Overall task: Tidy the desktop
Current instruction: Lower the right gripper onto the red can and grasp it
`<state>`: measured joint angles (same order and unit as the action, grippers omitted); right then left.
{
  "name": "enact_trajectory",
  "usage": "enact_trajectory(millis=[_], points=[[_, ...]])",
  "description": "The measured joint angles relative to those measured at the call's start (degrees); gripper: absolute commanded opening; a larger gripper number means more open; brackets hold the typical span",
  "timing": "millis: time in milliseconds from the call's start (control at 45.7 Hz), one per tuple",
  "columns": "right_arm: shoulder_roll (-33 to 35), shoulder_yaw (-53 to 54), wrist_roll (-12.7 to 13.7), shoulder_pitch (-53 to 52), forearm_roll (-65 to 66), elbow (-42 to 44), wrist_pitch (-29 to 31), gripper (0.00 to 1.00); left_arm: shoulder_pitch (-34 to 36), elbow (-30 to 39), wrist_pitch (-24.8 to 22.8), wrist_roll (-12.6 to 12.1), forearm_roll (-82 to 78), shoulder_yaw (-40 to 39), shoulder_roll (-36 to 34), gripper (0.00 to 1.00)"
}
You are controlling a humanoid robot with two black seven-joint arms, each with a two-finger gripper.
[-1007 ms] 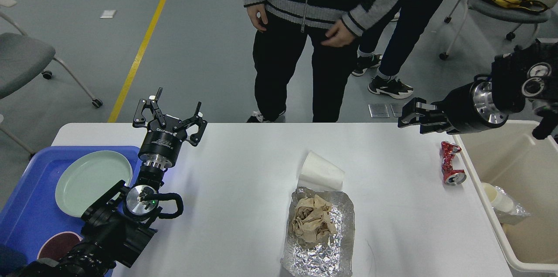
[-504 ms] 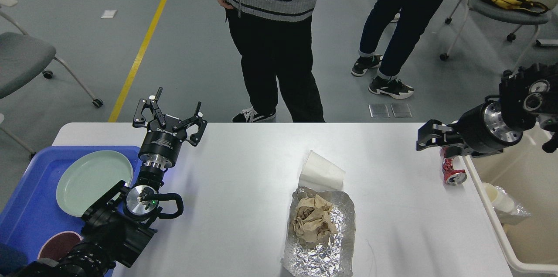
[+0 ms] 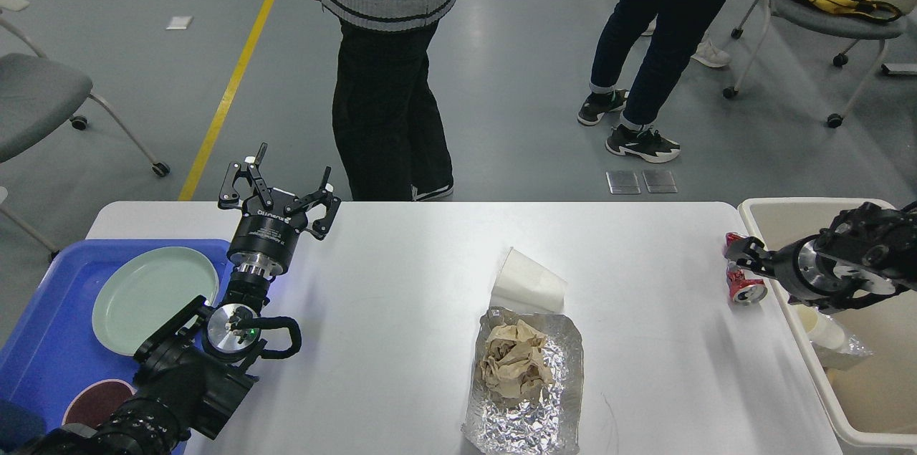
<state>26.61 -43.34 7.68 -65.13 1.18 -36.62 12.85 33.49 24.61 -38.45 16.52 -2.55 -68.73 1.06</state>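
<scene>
Desktop (image 3: 401,261) was wide and white, and it filled the middle of my view, between a blue tray (image 3: 39,340) on the left and a beige bin (image 3: 852,383) on the right. It was not tidy yet. A white paper cup (image 3: 529,283) lay on its side near the middle. Just in front of it sat a foil tray (image 3: 526,415) with a ball of brown paper (image 3: 514,363) inside. A squashed red can (image 3: 741,279) lay near the right edge, beside the bin.

Some work looked done. A cup and some clear wrap (image 3: 831,337) were in the bin. A green plate (image 3: 154,297) and a dark bowl (image 3: 97,403) sat on the blue tray.

My right gripper (image 3: 745,254) was right at the can, maybe touching it. It was small and dark, so I could not tell if it was open or had hold of the can. My left gripper (image 3: 279,190) hung over the far left of the desktop with its fingers spread wide and nothing in them.

I thought the can, the cup, the foil tray and the paper were left to clear.
</scene>
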Motion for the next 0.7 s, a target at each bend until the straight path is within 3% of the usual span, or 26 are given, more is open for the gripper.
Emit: enact_trajectory(millis=[131, 219, 307, 394, 438, 701], points=[[-2.8, 1.0, 0.0, 2.9, -3.4, 3.7, -2.3, 1.00, 0.0, 0.0, 0.0, 0.0, 0.0, 0.0, 0.0, 0.96], [-5.2, 1.4, 0.0, 5.4, -3.8, 6.9, -3.3, 0.94, 0.0, 0.0, 0.0, 0.0, 0.0, 0.0, 0.0, 0.96], [-7.6, 1.7, 0.0, 7.8, -3.9, 10.4, -4.9, 0.76, 0.0, 0.0, 0.0, 0.0, 0.0, 0.0, 0.0, 0.96], [-9.0, 2.8, 0.0, 9.7, -4.0, 12.8, -5.7, 0.47, 0.0, 0.0, 0.0, 0.0, 0.0, 0.0, 0.0, 0.96], [-9.3, 3.3, 0.0, 10.4, -4.1, 13.7, -6.0, 0.39, 0.0, 0.0, 0.0, 0.0, 0.0, 0.0, 0.0, 0.96], [-10.3, 4.2, 1.1, 11.9, -4.1, 16.5, -8.8, 0.40, 0.0, 0.0, 0.0, 0.0, 0.0, 0.0, 0.0, 0.96]])
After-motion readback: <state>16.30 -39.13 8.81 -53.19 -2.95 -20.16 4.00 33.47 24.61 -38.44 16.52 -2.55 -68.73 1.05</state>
